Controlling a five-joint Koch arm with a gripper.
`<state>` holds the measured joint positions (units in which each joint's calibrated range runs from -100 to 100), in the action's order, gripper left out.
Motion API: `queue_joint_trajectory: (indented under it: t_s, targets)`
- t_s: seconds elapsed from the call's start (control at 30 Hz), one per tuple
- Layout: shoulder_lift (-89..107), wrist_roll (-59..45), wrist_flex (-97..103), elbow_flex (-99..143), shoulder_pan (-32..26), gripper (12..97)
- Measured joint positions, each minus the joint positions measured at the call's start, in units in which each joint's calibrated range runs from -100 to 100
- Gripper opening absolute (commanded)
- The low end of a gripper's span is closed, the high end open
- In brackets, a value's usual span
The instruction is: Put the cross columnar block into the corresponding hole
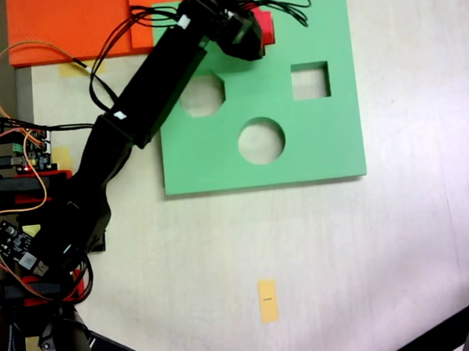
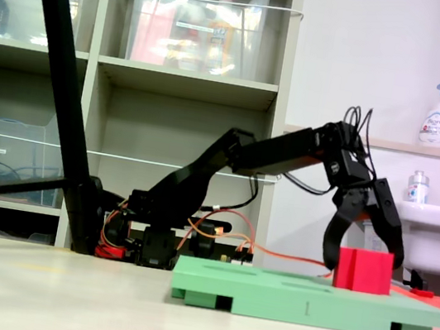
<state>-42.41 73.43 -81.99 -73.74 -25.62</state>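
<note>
On the flat green foam board, we see the gripper closed on the upright bright red foam cross block.

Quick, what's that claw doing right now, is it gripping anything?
Gripper: closed, its jaws on either side of the red cross block, which stands on the green board; clamped on it.

— How's my arm sitting?
— I see the arm stretched forward from its base, wrist bent down.
— And the gripper?
— My gripper points downward, its two jaws closed on the red block.
</note>
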Motion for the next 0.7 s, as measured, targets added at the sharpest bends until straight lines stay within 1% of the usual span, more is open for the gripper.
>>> queue_joint_trajectory:
  t_s: [0.07, 0.1, 0.2, 0.23, 0.33, 0.43, 0.57, 0.7]
  targets:
    - [-0.55, -0.05, 0.00, -0.20, 0.10, 49.1]
    - [-0.68, -0.05, 0.00, -0.20, 0.10, 55.2]
    - [-1.23, -0.24, 0.10, 0.10, -0.10, 81.7]
    - [-1.23, -0.39, -0.10, 0.49, -0.20, 86.9]
    - [0.27, -2.00, -1.76, 0.69, -0.24, 87.2]
    - [7.80, -4.20, -5.68, 0.69, -0.20, 87.0]
    - [27.36, -9.13, -14.88, 0.69, 0.88, 86.5]
    - [48.15, -17.29, -16.25, 0.59, 4.05, 86.5]
